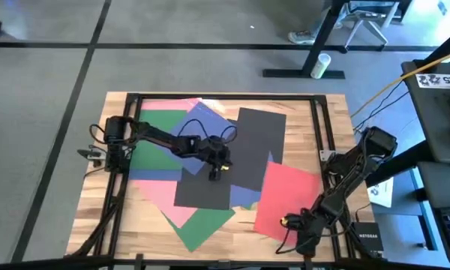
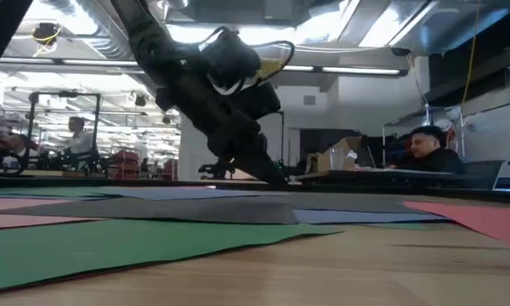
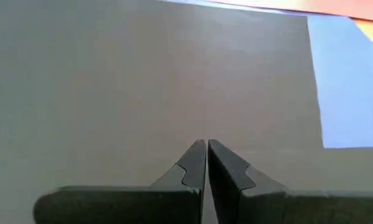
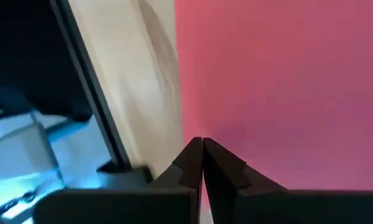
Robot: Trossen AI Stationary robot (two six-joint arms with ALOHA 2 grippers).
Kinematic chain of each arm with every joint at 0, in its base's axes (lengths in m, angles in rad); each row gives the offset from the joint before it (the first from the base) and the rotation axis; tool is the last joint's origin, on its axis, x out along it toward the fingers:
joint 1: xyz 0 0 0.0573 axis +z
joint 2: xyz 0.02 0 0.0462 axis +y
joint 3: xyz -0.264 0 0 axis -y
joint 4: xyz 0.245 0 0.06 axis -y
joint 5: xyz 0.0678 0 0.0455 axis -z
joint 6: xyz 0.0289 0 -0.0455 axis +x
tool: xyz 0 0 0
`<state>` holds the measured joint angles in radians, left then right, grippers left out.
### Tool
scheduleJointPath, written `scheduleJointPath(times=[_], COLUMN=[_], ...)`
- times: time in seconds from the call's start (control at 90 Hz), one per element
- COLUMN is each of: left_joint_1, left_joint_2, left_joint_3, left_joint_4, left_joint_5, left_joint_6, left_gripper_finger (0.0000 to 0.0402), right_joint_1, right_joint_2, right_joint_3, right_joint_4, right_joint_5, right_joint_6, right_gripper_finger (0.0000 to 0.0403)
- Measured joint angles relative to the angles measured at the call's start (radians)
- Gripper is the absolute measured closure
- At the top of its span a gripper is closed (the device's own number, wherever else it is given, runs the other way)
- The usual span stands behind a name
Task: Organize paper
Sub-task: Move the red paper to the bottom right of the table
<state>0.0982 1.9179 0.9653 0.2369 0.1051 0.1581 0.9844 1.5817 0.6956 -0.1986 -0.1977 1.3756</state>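
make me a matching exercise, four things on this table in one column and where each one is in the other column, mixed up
Column one:
1. left hand
2. right hand
3. red sheet
4. green sheet

Column two:
A. table's right side, beside the black sheet
B. front of the pile, sticking out
C. down on the black sheet
D. front edge of the red sheet

Pairs: 1-C, 2-D, 3-A, 4-B

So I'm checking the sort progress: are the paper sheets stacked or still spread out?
Spread out. The paper sheets lie fanned and overlapping at different angles across the table, with the left gripper shut over a black sheet.
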Motion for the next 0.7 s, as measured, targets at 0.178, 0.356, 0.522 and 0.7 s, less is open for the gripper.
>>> scheduleJointPath(times=[0.178, 0.356, 0.522, 0.7], left_joint_1=[0.0, 0.0, 0.0, 0.0], left_joint_2=[0.0, -0.001, -0.001, -0.002], left_joint_3=[0.0, 0.001, 0.002, 0.002], left_joint_4=[0.003, 0.002, 0.004, 0.007], left_joint_5=[0.0, 0.002, 0.002, 0.002], left_joint_6=[-0.001, -0.001, -0.001, -0.001], left_gripper_finger=[0.0402, 0.0402, 0.0402, 0.0402], right_joint_1=[0.052, 0.111, 0.13, 0.094], right_joint_2=[-0.001, -0.002, -0.047, -0.11], right_joint_3=[0.0, 0.0, 0.025, 0.029], right_joint_4=[-0.001, -0.007, -0.031, -0.09], right_joint_5=[-0.047, -0.073, 0.089, 0.312], right_joint_6=[0.07, 0.165, 0.169, 0.135], right_gripper_finger=[0.0403, 0.0403, 0.0403, 0.0403])
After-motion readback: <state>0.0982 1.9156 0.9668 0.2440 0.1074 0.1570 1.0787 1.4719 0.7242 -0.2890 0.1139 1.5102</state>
